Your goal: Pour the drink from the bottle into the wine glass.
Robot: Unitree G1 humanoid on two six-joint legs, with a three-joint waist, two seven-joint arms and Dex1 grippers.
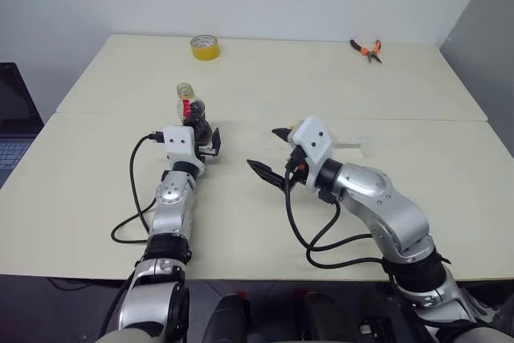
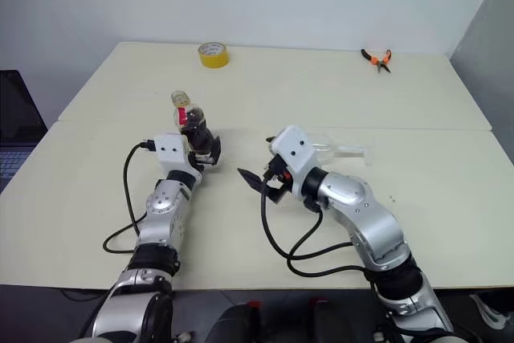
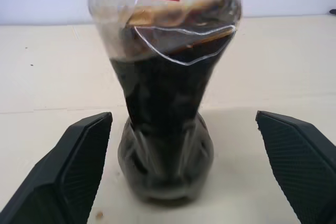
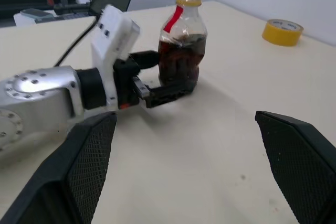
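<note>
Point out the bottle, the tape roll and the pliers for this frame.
bottle (image 4: 180,51): right wrist view, on its dark, liquid-filled body.
tape roll (image 1: 204,47): left eye view, on its yellow outer side.
pliers (image 2: 377,58): right eye view, on the orange handles.

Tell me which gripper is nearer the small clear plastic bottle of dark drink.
Left. The left gripper stands open around the small clear plastic bottle, a finger on each side. The right gripper, also open, hangs apart from it toward the table's middle.

Nothing here can be read. The bottle wears a plain red label band with no lettering that can be made out, and the yellow tape roll bears faint dark marks too small to tell.
</note>
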